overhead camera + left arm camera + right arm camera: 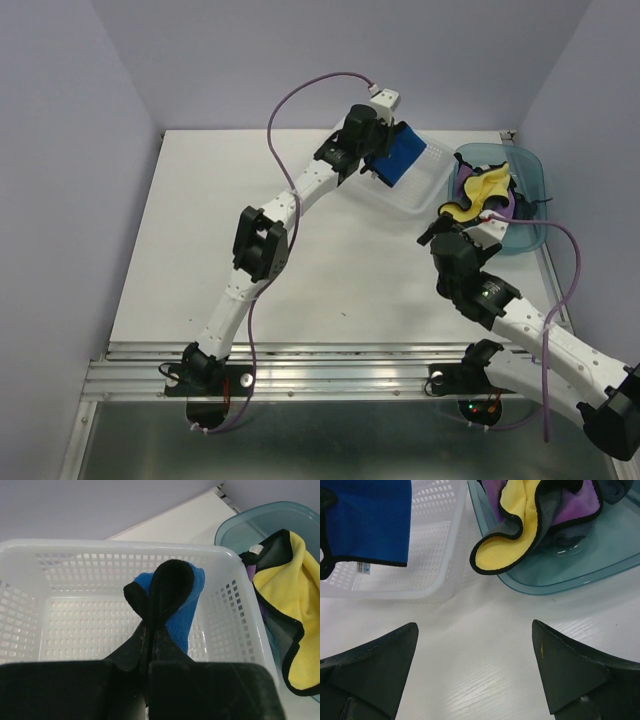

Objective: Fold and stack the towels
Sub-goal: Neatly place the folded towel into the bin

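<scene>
Over the white basket [428, 188], left fingers [156, 636] clamp the blue towel [187, 611]; right fingers [561, 666] gape short of the yellow towel [520, 525].

Just right of the basket [425, 182]: bin [532, 236] with a heap of towels [485, 190] inside. Hanging right above the basket: lone towel [400, 155]. Under the basket: table [220, 230].

1. The blue towel [402, 156] is bright blue — thin black edging.
2. The yellow towel [300, 595]: bright yellow, black trim.
3. The purple towel [577, 505]: purple, black trim.
4. The basket [60, 615] — white, gridded with small square holes.
5. The bin [535, 180]: translucent teal.
</scene>
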Controlling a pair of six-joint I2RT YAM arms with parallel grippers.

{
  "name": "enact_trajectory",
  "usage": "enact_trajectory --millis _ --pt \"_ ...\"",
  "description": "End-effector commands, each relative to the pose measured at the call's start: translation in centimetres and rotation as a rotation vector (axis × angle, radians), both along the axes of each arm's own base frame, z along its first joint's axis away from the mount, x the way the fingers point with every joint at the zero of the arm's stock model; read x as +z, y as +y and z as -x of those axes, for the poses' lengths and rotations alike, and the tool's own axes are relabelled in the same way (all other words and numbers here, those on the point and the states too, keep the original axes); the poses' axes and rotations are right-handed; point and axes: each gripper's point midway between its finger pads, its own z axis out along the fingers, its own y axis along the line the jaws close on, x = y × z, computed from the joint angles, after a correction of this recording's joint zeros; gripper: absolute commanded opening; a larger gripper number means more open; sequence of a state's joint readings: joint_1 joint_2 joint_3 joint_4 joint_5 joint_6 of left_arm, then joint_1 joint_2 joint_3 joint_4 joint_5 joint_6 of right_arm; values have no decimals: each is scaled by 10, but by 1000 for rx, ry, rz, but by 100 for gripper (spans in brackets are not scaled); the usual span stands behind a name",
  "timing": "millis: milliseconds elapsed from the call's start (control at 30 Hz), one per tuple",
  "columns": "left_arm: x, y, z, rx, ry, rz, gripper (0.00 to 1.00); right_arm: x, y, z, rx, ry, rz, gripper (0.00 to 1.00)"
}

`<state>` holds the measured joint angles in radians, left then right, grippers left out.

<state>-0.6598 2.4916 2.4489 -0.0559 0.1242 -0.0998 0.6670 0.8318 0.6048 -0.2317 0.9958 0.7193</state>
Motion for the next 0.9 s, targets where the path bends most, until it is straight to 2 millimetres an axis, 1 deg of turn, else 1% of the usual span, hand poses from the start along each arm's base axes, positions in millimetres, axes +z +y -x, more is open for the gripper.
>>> enact_trajectory --millis 0,133,267,367,400,467,633,667,700,733,800,833,867 --pt "8 8 -6 -6 19 32 0 3 -7 -3 -57 -32 -9 100" --pt "-7 16 -16 3 45 38 0 2 -6 -5 -58 -26 -2 100" --pt "-13 23 -28 17 36 52 0 -2 -7 -6 -69 -15 13 100" --pt "-31 21 -34 -1 50 44 0 0 -8 -6 -79 -16 15 100" --pt "-34 23 -35 5 47 35 0 0 -9 -6 -81 -18 15 100" --pt "-37 26 -39 23 41 22 0 0 -8 -6 -81 -18 17 100" --pt "-37 35 -48 79 16 1 0 -3 -7 -8 -78 -10 24 100" --pt "-37 37 -49 93 16 0 4 -3 -6 -8 -77 -6 28 100" --pt "-38 40 -51 112 13 -5 10 -3 -7 -8 -80 -4 29 100" --pt "-37 41 -52 117 8 -10 29 -3 -7 -8 -80 -2 31 100" --pt "-33 45 -54 136 -3 -18 45 -2 -8 -7 -83 -4 30 100" --pt "-24 46 -53 140 -15 -14 55 -2 -8 -7 -84 -5 31 100" --pt "-24 46 -53 140 -15 -14 59 -1 -8 -8 -83 -7 28 100"
